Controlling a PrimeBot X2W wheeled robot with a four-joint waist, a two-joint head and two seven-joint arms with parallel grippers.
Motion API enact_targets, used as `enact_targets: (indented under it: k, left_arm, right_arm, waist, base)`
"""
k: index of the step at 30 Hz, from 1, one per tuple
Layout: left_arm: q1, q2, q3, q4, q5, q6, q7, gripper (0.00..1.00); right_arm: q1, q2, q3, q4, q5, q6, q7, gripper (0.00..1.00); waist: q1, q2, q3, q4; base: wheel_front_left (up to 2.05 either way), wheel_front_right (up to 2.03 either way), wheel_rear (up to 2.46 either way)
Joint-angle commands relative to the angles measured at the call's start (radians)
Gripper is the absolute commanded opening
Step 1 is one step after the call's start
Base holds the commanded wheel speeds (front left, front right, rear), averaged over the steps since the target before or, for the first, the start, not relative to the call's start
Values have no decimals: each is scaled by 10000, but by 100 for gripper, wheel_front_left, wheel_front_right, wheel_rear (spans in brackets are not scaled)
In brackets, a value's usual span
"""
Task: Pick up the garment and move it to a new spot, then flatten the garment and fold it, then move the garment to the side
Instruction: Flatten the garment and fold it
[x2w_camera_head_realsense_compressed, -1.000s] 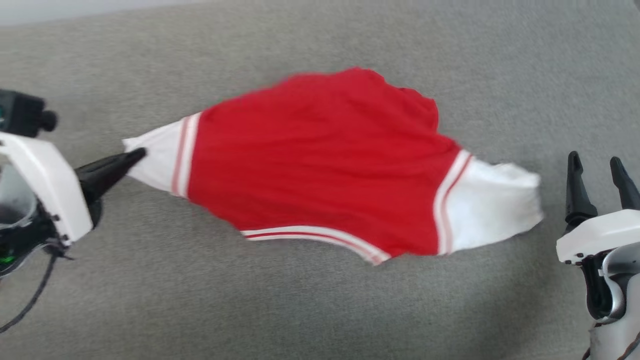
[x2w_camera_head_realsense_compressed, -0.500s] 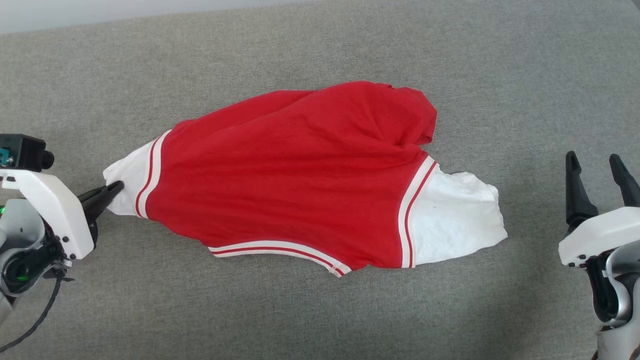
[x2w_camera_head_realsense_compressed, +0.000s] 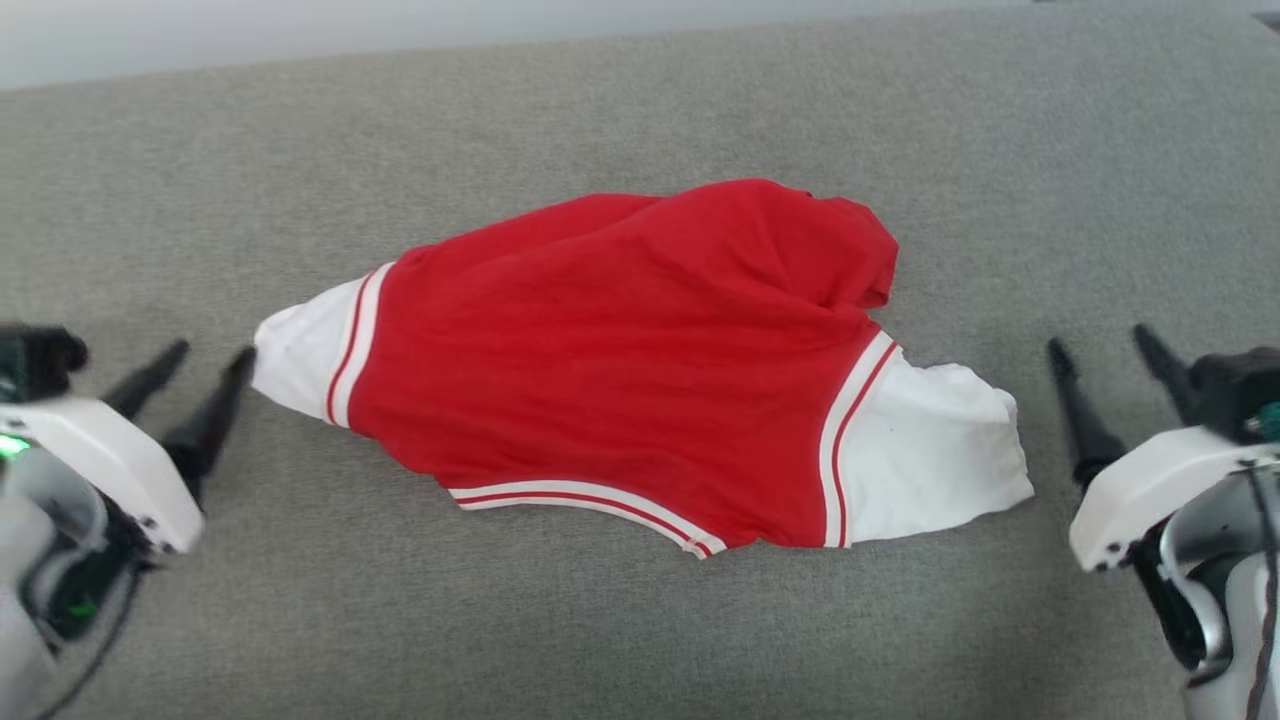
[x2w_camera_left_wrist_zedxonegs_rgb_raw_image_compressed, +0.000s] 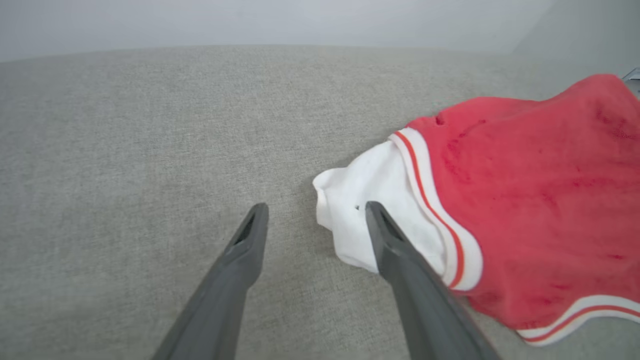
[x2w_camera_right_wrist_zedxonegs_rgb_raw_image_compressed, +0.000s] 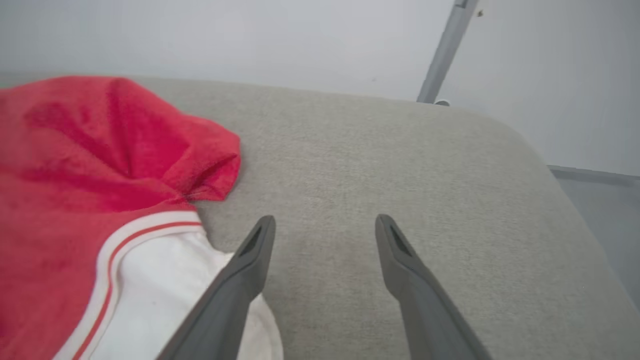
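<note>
The red garment (x2w_camera_head_realsense_compressed: 620, 370) lies rumpled mid-cushion (x2w_camera_head_realsense_compressed: 600, 110), one red corner flopped over. The left gripper (x2w_camera_head_realsense_compressed: 212, 350), fingers spread and empty, sits just off its white left panel. The right gripper (x2w_camera_head_realsense_compressed: 1098, 340), likewise parted, hovers near the other. Relocation looks done. Flattening, folding and setting aside remain.

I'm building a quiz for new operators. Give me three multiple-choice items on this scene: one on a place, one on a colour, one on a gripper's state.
1. The garment lies: A) on the grey cushion, between the left gripper and the right gripper B) draped over the right gripper C) on the floor.
2. Its end panels are: A) blue B) white C) black.
3. The left gripper is: A) shut on the garment B) open and empty C) shut and empty.
Key: 1A, the head view shows it between them; 2B, both ends are white; 3B, its fingers stand apart, gripping nothing.
</note>
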Motion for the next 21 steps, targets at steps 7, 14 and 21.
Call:
enact_targets:
  k: [7, 14, 21]
  left_arm:
    - [1749, -1461, 2222, -291, 2127, 569, -395, 100]
    - [4734, -3508, 6361, -1719, 5417, 1023, -401, 100]
    - [6473, -5721, 9441, -3063, 8142, 567, -403, 100]
  right_arm:
    - [883, -1847, 2054, -1086, 846, -3, 1149, 100]
    - [1646, -3978, 3332, -2702, 2293, -3, 2912, 100]
    - [1731, -5121, 3477, -3031, 3132, -3, 4188, 100]
  waist:
    - [0, 0, -377, 510]
    - [0, 0, -498, 907]
    - [0, 0, -399, 1508]
  base:
    - [0, 0, 0]
    - [0, 0, 0]
    - [0, 0, 0]
